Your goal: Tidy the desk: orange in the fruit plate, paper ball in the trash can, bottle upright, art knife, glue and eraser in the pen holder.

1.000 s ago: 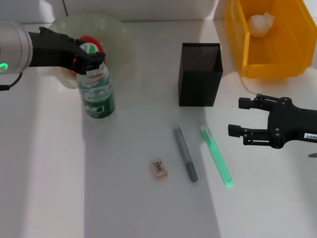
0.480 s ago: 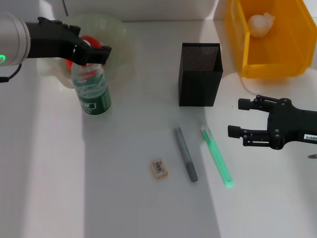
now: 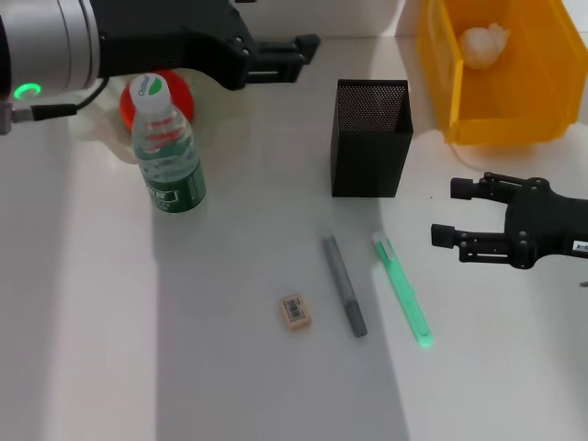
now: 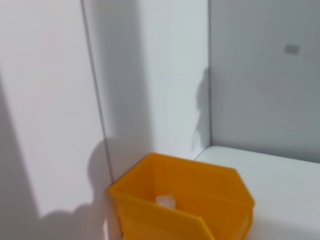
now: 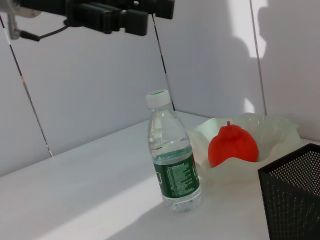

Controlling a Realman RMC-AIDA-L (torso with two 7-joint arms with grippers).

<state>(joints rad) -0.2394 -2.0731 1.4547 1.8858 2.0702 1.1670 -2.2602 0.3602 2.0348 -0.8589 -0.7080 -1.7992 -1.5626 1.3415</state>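
Head view: bottle [image 3: 168,152] stands upright, cap up; left gripper [image 3: 296,55] released, above.

The left arm [image 3: 138,41] covers most of the fruit plate [image 3: 101,138] in the head view, and the orange [image 3: 170,92] shows only partly, behind the bottle [image 3: 165,152]. The trash can [image 3: 441,83] runs off the top and right edges there; the paper ball [image 3: 484,43] inside is too small to make out its folds. The pen holder [image 5: 295,200] is cut off at the right wrist view's corner. The eraser's [image 3: 295,310] label is unreadable.
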